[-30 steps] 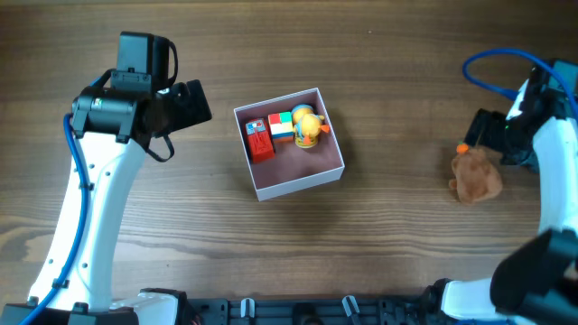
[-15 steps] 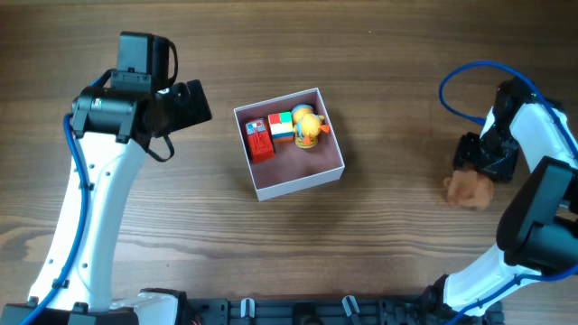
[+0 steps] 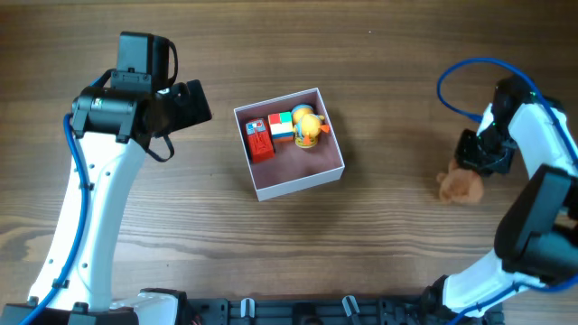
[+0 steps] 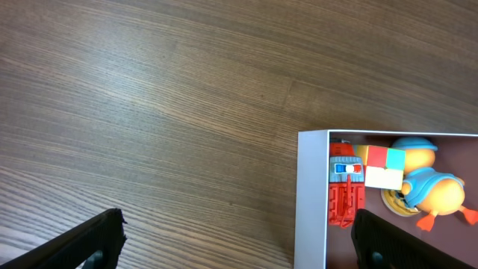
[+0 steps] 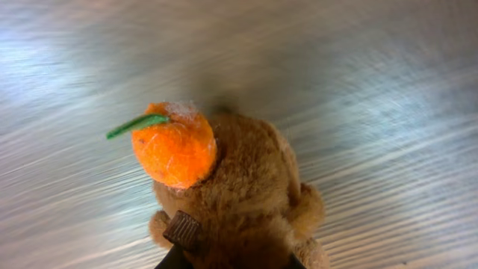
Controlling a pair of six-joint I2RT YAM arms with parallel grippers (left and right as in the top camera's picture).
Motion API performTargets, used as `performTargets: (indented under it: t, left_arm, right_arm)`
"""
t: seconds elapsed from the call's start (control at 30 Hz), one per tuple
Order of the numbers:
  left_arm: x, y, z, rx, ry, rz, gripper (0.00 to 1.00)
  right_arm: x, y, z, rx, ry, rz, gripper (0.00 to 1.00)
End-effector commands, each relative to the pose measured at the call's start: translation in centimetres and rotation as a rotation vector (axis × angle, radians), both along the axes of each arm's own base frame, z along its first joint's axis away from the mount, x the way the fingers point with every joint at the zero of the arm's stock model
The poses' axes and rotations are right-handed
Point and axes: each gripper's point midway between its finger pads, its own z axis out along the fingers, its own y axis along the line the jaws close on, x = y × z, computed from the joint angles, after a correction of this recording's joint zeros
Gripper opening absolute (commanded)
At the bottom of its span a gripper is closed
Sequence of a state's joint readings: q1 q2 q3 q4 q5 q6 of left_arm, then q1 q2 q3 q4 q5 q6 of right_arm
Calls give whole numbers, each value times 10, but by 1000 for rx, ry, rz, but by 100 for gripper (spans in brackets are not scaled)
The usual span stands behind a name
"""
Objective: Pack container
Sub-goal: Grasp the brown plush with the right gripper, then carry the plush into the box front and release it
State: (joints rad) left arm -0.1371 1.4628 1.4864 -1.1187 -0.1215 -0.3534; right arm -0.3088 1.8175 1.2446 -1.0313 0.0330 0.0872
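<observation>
The container point(image 3: 298, 187), a square white-walled box with a pink inside, sits mid-table. It holds a red toy truck point(image 3: 259, 140), a coloured block point(image 3: 281, 125) and a yellow duck point(image 3: 309, 126). My left gripper point(image 3: 200, 104) hangs open just left of it; in the left wrist view that gripper point(image 4: 239, 239) straddles the container's left wall point(image 4: 311, 202). Far right, my right gripper point(image 3: 470, 171) is shut on a brown plush toy point(image 3: 459, 187). In the right wrist view the gripper point(image 5: 235, 250) pinches the plush point(image 5: 239, 187) from behind, and an orange fruit point(image 5: 173, 146) sits on the plush's head.
The table is bare brown wood point(image 3: 388, 99) between the container and the plush. A blue cable point(image 3: 456, 77) loops above the right arm. Black fixtures line the near table edge point(image 3: 289, 311).
My right gripper has closed on the plush, and arm and plush have shifted slightly left. The left arm and the container have not moved.
</observation>
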Motion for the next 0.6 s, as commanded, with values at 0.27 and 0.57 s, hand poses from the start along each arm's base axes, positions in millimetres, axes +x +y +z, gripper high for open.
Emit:
performTargets:
  t: [0.27,0.57]
  left_arm:
    - [-16,61,38,-88,-120,222,98]
    - [-41,125,37,-199,-108,432,100]
  right_arm:
    - [51,207,200,6,-665,954,4]
    - [14,349,173,10,-686,1725,4]
